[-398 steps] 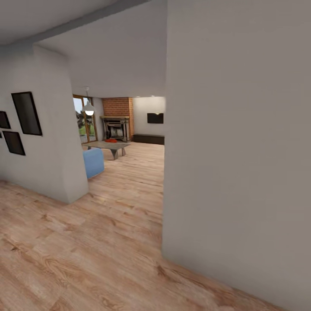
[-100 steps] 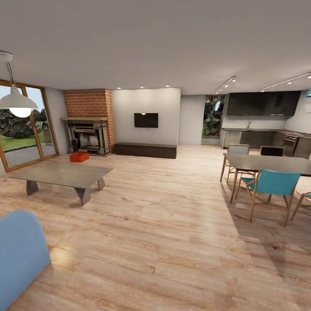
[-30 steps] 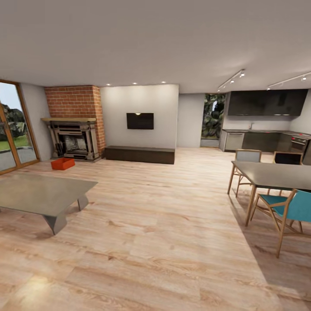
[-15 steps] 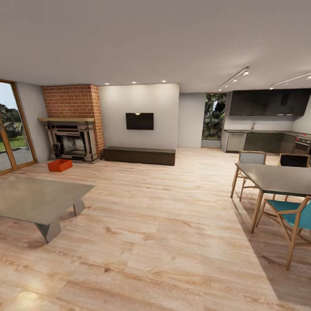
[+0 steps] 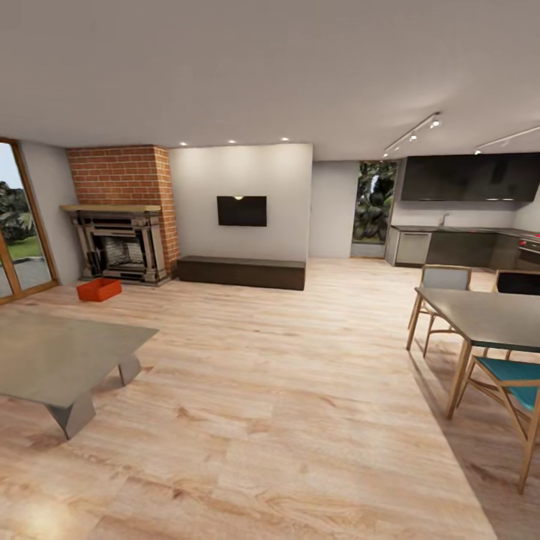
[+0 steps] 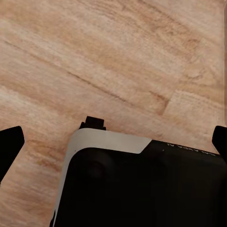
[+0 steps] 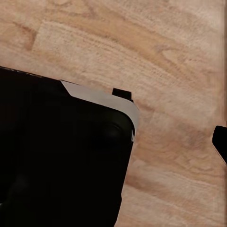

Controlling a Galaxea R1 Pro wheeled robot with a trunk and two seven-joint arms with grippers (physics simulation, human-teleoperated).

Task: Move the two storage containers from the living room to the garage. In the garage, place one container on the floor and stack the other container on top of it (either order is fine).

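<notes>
The head camera is rolling further into the living room: against the picture of half a second ago the whole scene is spreading outward and nearer, so the low grey slab-topped table (image 5: 64, 360) is now filling more of the lower left and the teal-seated wooden chair (image 5: 510, 390) is slipping toward the right edge. Nothing in the room itself is shifting.

One plain red-orange open-top storage container (image 5: 99, 289) is sitting on the light wood plank floor (image 5: 300, 390) just in front of the red brick fireplace (image 5: 124, 217), well apart from the robot. Whether a second one is tucked against it, I cannot tell at this range.

The left gripper (image 6: 113, 146) is pointing down at the planks, its dark fingertips (image 6: 9, 146) showing wide apart, empty. Of the right gripper (image 7: 220, 142) only one fingertip is peeking in, so its jaws cannot be judged.

The step in hand appears to be the approach drive. Next, the base probably needs to be steering left around the table toward the fireplace, stopping close enough for the arms to reach down.
</notes>
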